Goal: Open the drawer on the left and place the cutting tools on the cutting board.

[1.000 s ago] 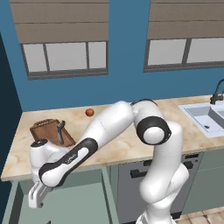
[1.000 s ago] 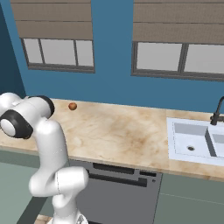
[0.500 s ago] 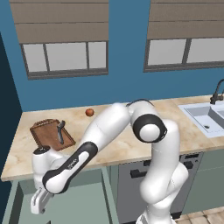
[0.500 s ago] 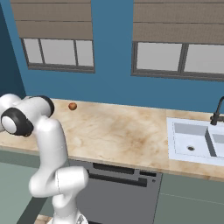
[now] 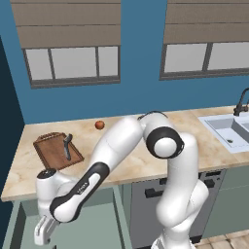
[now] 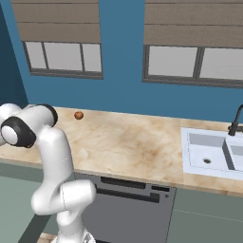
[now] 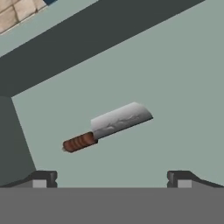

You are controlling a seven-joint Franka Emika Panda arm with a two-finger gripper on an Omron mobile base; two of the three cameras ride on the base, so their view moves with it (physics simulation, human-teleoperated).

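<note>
The drawer stands pulled out below the counter's left end. My gripper hangs low inside it, open, pointing down. In the hand view a cutting tool, a small cleaver with a grey blade and a reddish-brown handle, lies flat on the drawer floor, just beyond my open gripper, with nothing between the fingertips. The reddish-brown cutting board lies on the counter's left part, and a slim dark cutting tool rests on it.
A small orange-red ball sits on the counter behind the board, also the ball in the right base view. A dark grey panel with a black bar handle is under the counter. The sink is far right.
The arm has dropped lower, carrying the open gripper deeper into the drawer. The board, the tool on it and the ball have not moved.
</note>
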